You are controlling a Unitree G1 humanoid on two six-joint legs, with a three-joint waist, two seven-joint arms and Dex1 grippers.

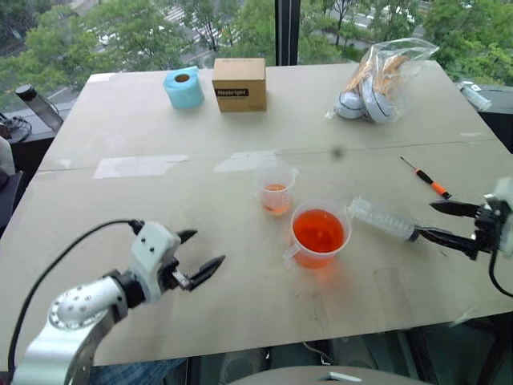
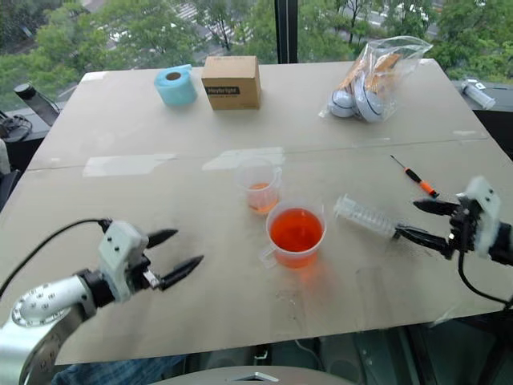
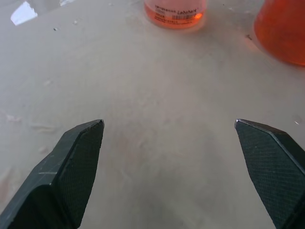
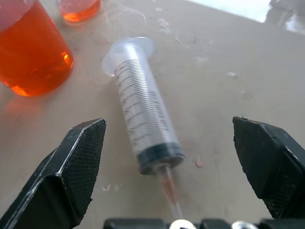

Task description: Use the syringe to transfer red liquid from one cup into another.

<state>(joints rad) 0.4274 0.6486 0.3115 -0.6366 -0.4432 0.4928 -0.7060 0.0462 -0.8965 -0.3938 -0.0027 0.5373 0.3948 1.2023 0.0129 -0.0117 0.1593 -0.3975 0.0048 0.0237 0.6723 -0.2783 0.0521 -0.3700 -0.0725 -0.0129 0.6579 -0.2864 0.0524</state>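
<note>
Syringe: lying flat near the surface's right edge, beside the handled cup of red liquid; right hand wide open, empty, at its tip; regrasp likely next.

I can make out one dark label on the cardboard box beside the blue roll; it seems to read "Heybright". Print on the smaller cup and the syringe's scale stays illegible.
</note>
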